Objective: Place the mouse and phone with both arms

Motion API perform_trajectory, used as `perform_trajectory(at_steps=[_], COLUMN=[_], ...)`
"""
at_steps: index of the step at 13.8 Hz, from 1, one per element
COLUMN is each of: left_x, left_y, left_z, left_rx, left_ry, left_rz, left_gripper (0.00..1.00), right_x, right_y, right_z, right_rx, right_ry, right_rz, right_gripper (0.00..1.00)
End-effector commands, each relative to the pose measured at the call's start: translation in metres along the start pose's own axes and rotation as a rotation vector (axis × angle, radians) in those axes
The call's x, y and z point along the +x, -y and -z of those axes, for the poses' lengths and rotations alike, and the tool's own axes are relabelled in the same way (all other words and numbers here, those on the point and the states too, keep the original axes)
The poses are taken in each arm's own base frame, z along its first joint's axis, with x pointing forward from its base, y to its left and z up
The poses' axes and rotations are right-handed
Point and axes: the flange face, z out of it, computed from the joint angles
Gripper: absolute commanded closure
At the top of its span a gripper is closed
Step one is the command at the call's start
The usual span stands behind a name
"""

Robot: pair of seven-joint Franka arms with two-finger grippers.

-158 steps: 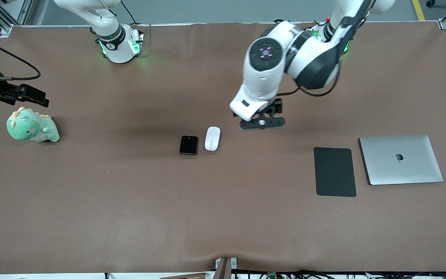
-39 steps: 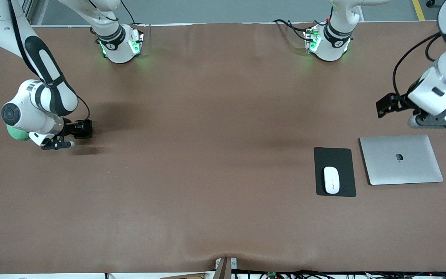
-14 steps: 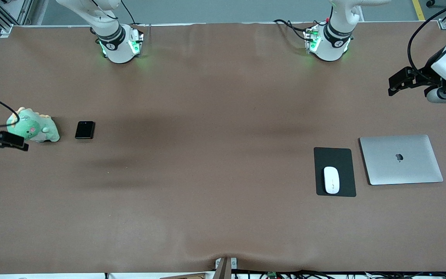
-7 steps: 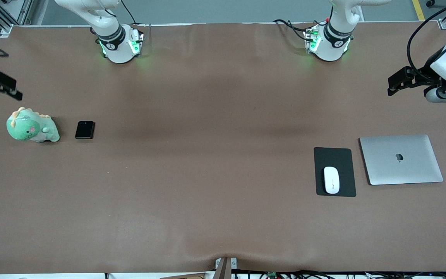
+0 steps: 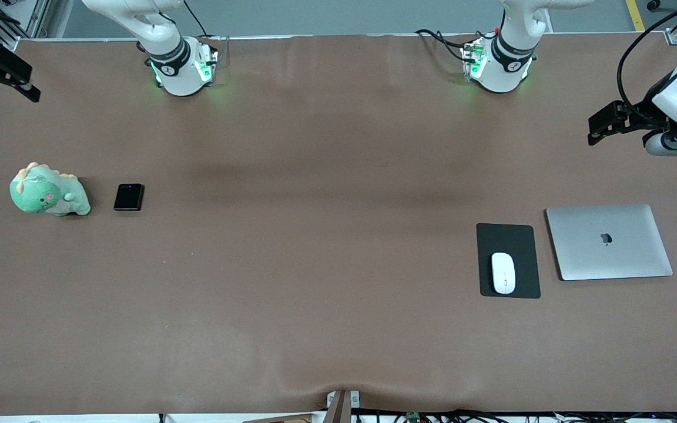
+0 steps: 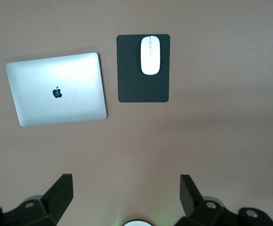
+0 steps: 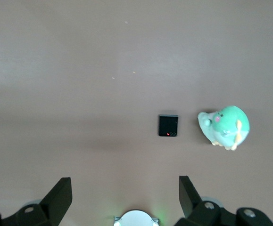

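Observation:
The white mouse (image 5: 503, 272) lies on the black pad (image 5: 509, 238), on the part of it nearer the front camera; it also shows in the left wrist view (image 6: 150, 55). The black folded phone (image 5: 128, 197) lies on the table beside the green plush toy (image 5: 49, 191); it also shows in the right wrist view (image 7: 168, 125). My left gripper (image 6: 125, 193) is open and empty, high over the table at the left arm's end (image 5: 676, 145). My right gripper (image 7: 125, 194) is open and empty, high up. Only a black part of the right hand (image 5: 0, 67) shows at the table's corner.
A closed silver laptop (image 5: 609, 241) lies beside the pad, toward the left arm's end; it also shows in the left wrist view (image 6: 56, 88). The plush toy shows in the right wrist view (image 7: 224, 127) too. The brown table cover (image 5: 327, 247) spans the middle.
My right hand has moved away from the plush toy, farther from the front camera, to the table's corner. Left arm, mouse and phone have not moved in the last second.

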Motion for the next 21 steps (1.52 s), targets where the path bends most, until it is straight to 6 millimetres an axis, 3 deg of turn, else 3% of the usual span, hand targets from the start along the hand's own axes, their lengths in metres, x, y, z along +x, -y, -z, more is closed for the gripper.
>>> perform_trajectory(at_steps=[1,21], left_x=[0.001,0.002], left_y=[0.000,0.002], left_z=[0.005,0.003], left_rx=[-0.004,-0.003], left_ry=[0.000,0.001], left_rz=[-0.012,-0.007], left_gripper=[0.00,0.00], right_x=[0.007,0.019], right_y=[-0.010,-0.012], right_z=[-0.057,-0.065], right_rx=[-0.023,-0.026], right_ry=[0.040,-0.004], right_rz=[-0.026,0.018], right_gripper=[0.00,0.00])
